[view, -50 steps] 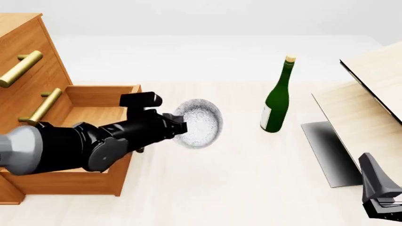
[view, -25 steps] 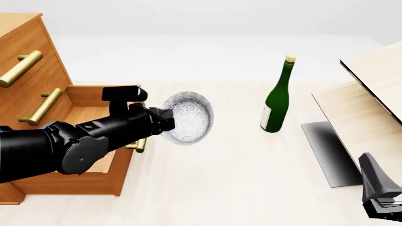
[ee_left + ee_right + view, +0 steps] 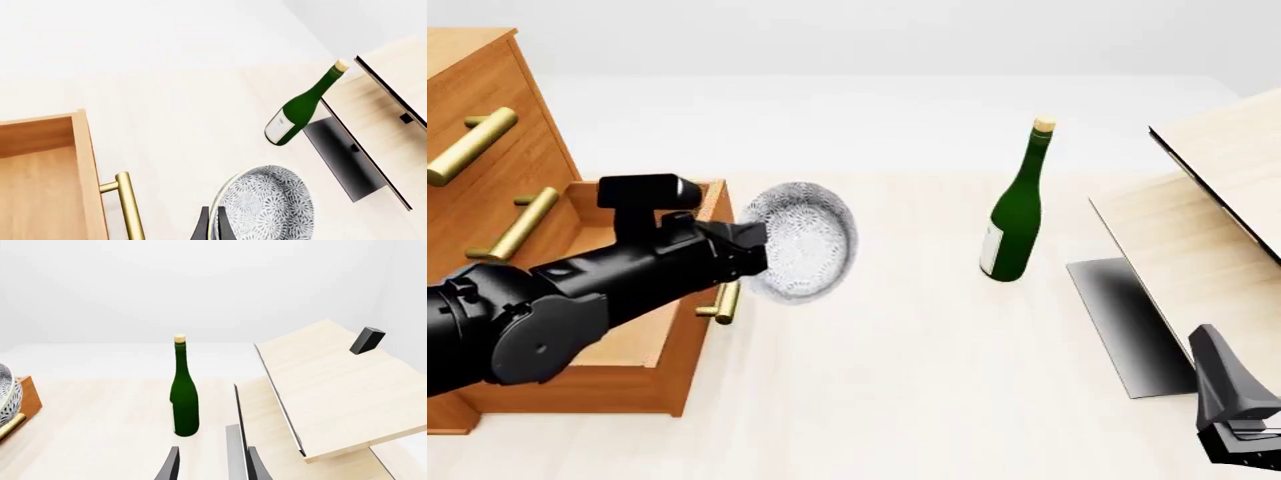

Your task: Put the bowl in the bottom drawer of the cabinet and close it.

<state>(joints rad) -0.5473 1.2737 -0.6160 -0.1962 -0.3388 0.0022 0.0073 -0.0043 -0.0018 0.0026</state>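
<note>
Up front, the left hand is gripping the rim of the bowl, holding it tipped on edge in the air just beside the open bottom drawer of the cabinet. Meanwhile, the right hand is idling low over the tabletop, fingers parted and holding nothing, facing a green bottle.

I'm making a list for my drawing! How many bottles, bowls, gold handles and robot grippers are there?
Green bottle: 1
Bowl: 1
Gold handles: 3
Grippers: 2, the left gripper and the right gripper
Total: 7
</note>
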